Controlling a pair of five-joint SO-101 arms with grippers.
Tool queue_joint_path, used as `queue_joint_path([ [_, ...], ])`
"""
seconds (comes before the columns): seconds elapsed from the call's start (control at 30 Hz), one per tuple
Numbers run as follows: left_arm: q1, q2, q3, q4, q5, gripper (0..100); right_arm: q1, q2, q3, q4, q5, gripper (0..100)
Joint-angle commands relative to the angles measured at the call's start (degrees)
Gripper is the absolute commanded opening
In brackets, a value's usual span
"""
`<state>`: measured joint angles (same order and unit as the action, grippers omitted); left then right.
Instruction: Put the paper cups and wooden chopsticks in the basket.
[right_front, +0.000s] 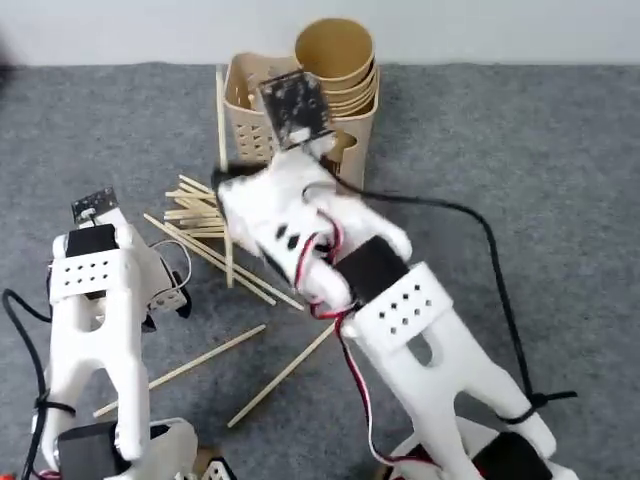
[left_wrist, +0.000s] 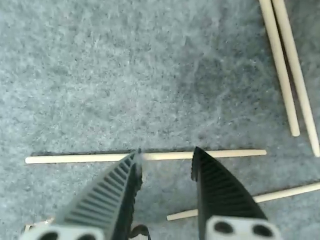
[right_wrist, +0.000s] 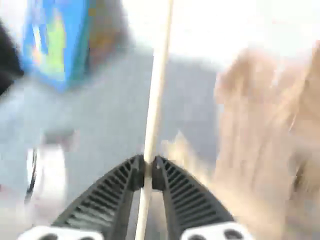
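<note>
The beige basket (right_front: 258, 135) stands at the back of the grey mat with a stack of paper cups (right_front: 335, 58) inside it. My right gripper (right_front: 226, 190) is shut on one wooden chopstick (right_front: 222, 110), held upright just beside the basket's left wall. In the right wrist view this chopstick (right_wrist: 157, 90) rises from between the closed fingers (right_wrist: 148, 165), with the basket (right_wrist: 265, 150) blurred beside it. My left gripper (left_wrist: 166, 152) is open, low over a single chopstick (left_wrist: 225, 153) lying crosswise under its tips. A pile of chopsticks (right_front: 195, 215) lies at the front left of the basket.
Two loose chopsticks (right_front: 200, 360) (right_front: 285, 372) lie between the arm bases. Two more chopsticks (left_wrist: 287, 70) run side by side beyond the left gripper. The right arm's black cable (right_front: 480, 225) loops over the mat. A blue box (right_wrist: 55, 40) stands in the background.
</note>
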<state>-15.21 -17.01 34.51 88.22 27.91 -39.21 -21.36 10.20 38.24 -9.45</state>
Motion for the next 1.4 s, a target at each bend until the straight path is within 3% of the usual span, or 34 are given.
queue_joint_path([
  [0.0, 0.09, -2.46, -0.22, -0.35, -0.35, 16, 4.18, 2.77, -3.69, -17.54, 7.03, 0.8],
  [0.13, 0.09, -2.46, -0.22, -0.35, -0.35, 16, 5.85, 7.25, -4.13, -31.43, 10.81, 0.8],
  [0.27, 0.09, -2.46, -0.22, -0.09, -0.35, 16, 6.02, 11.12, -9.85, -36.53, 12.92, 0.8],
  [0.5, 0.18, -2.46, -0.22, -0.26, 2.46, 16, 6.46, 17.27, -21.98, -35.56, 15.38, 0.8],
  [0.83, 0.09, -2.46, -0.22, 0.0, 2.46, 16, 11.3, 25.01, -21.98, -34.59, 17.58, 0.8],
  [1.17, 0.09, -2.46, -0.22, 0.0, 2.46, 16, 11.03, 30.55, -21.89, -34.24, 17.67, 0.8],
  [1.37, 0.09, -2.46, -0.22, 0.0, 2.2, 16, 10.86, 29.93, -22.15, -24.13, 17.67, 3.3],
])
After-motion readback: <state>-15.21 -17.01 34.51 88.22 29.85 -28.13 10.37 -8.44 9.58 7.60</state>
